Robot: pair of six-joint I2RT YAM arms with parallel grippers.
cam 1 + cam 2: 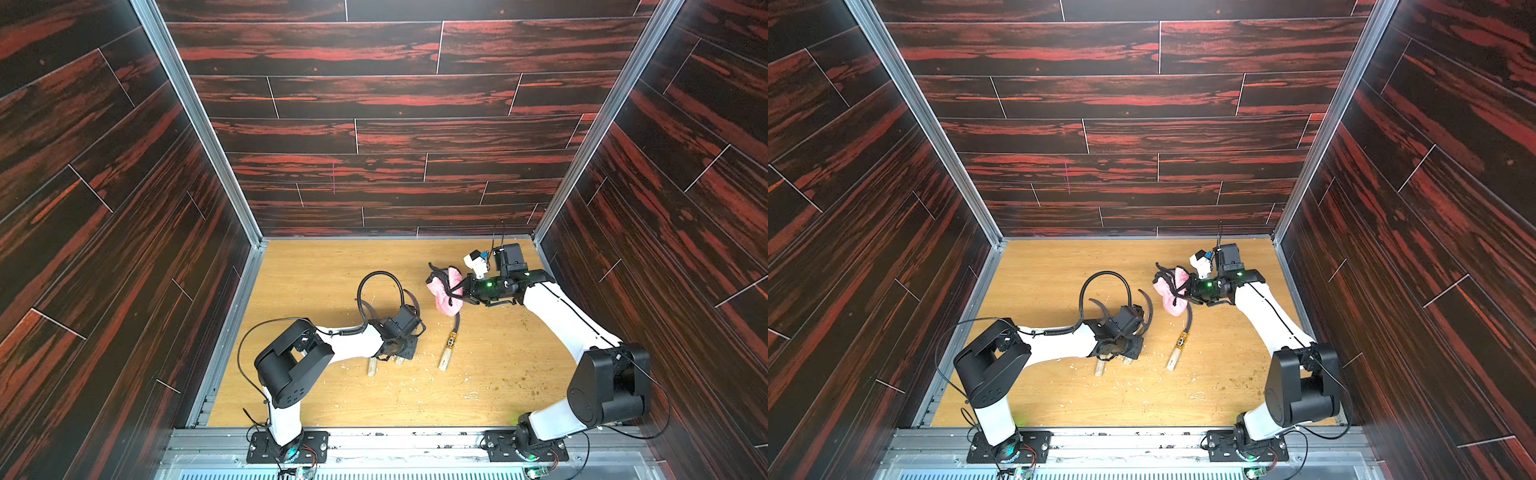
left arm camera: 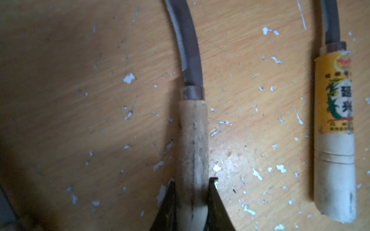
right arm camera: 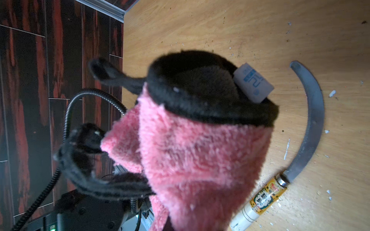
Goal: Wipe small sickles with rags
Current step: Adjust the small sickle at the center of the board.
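A: Top view?
B: The left claw [image 1: 394, 354] is down on two sickles [image 1: 372, 368] on the bench [image 1: 316, 266], left of middle. The right claw [image 1: 458, 289] holds the rag [image 1: 446, 300] above the third sickle [image 1: 445, 358], nearer the far edge.
A: Left wrist?
B: Clamped on the bare handle [image 2: 193, 140], likely steadying it for wiping.
A: Right wrist?
B: Clenching the bunched rag [image 3: 200, 156], ready.

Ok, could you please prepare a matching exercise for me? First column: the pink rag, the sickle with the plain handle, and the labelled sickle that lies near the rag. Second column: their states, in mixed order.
Things
1. pink rag
2. plain-handled sickle
3. labelled sickle near the rag

States
A. lies on the table, no claw on it
B. gripped in the right claw
C. handle between the fingers of the shut left claw

Pairs: 1-B, 2-C, 3-A
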